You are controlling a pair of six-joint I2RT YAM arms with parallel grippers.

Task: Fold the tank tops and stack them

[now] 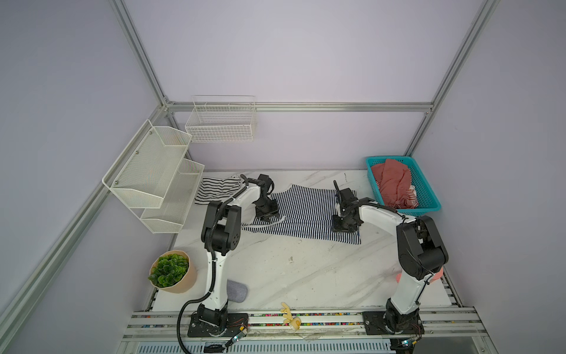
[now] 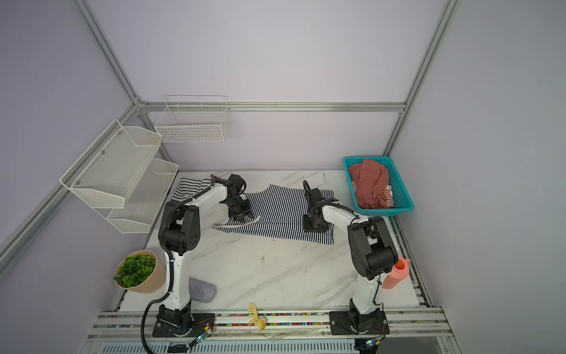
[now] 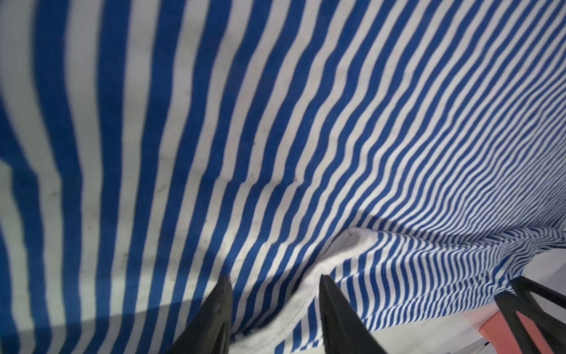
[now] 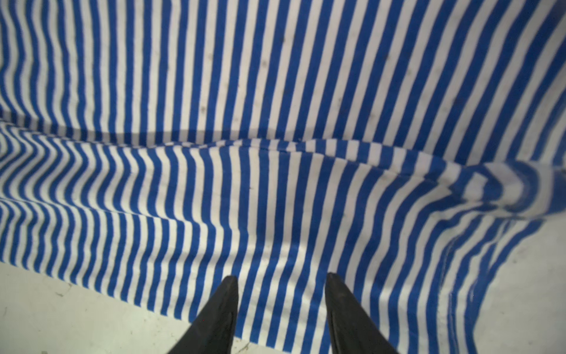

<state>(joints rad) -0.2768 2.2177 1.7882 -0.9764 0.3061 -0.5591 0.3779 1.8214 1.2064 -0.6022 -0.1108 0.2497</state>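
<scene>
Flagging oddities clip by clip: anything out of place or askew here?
Yes. A small yellow toy lies on the front rail, off the marble table. The navy-striped tank top is rumpled, with a fold ridge running across it.

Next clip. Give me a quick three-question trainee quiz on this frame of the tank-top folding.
1. True or false: the left gripper and right gripper both stand open over the navy top.
2. What holds the red cloth? A) teal basket B) wire shelf C) plant pot
3. Which gripper is nearer the white top?
Key: 1 true; 2 A; 3 left.
</scene>
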